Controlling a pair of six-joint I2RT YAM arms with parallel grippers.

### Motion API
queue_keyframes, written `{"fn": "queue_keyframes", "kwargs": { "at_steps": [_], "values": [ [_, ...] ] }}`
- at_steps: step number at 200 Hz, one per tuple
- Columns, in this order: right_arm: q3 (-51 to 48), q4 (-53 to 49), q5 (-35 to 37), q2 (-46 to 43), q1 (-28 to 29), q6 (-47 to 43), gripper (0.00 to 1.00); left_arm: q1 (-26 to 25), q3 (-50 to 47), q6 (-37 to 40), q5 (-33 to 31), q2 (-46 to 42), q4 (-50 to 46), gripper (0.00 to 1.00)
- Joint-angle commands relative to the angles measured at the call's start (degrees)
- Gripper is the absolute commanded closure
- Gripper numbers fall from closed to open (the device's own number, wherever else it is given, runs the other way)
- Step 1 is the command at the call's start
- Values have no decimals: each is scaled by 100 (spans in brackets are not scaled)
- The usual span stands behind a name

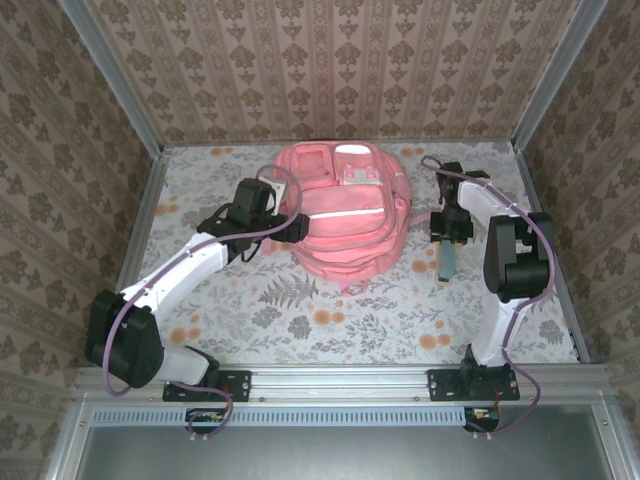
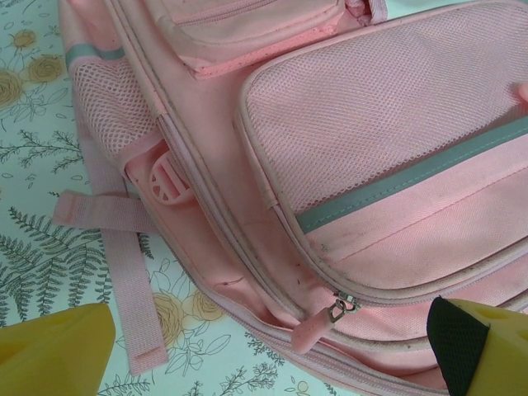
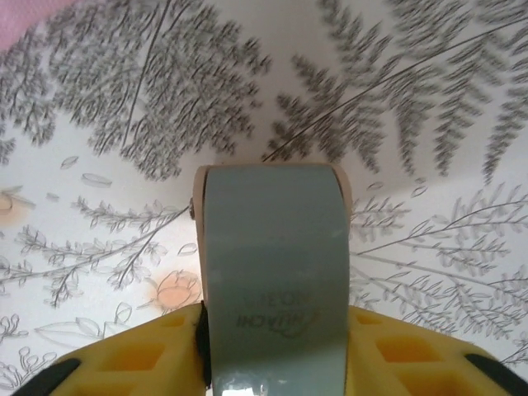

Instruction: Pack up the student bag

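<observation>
On the flowered table [image 1: 330,320] the pink bag [image 1: 345,215] is laid. Left of it, the left gripper [image 1: 295,228] is spread wide. Right of it, a grey box [image 1: 447,262] is held by the right gripper [image 1: 447,235]. The box is not yet packed.

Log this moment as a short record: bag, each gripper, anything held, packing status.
bag: pink bag, front up, far middle of the table
left gripper: left gripper open, holding nothing, at the bag's left side near a zip pull
right gripper: right gripper shut on a grey object, right of the bag, apart from it
grey object: flat, sticks out past the fingers; what it is cannot be told
packing: object not yet in the bag
</observation>
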Motion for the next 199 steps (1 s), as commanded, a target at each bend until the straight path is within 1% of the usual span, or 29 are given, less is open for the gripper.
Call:
{"fn": "queue_keyframes", "kwargs": {
  "at_steps": [1,18,34,45,55,76,82,99,127,154,182,190,199],
  "values": [
    [-264,-136,178,-203,18,274,52,59,-46,36,104,-199,-199,0],
    [-300,-152,61,-298,38,259,49,54,-8,36,126,-182,-195,0],
    [-376,-139,-28,-329,46,252,49,54,21,36,134,-181,-198,0],
    [-452,-113,-93,-316,62,255,51,51,34,27,134,-182,-191,0],
    [-507,-84,-136,-312,80,262,55,51,37,40,164,-186,-208,0],
    [-573,5,-106,-422,106,325,73,51,93,99,253,-164,-240,0],
    [-583,34,-99,-505,105,356,75,43,125,134,291,-146,-260,0],
    [-657,179,-160,-875,106,447,79,-16,263,300,360,-74,-339,0],
    [-891,576,-602,-1724,107,644,81,-320,728,829,355,267,-602,0],
    [-1212,1018,-1141,-2501,107,892,82,-790,1355,1490,89,826,-930,3],
    [-1481,1315,-1676,-2930,98,1079,81,-1293,2075,2392,-118,1494,-1455,9],
    [-1537,1369,-1766,-2931,90,1103,81,-1405,2279,2647,-136,1677,-1612,11],
    [-1599,1424,-1823,-3160,90,1140,81,-1490,2494,2880,-118,1887,-1789,12]
  ]
}}
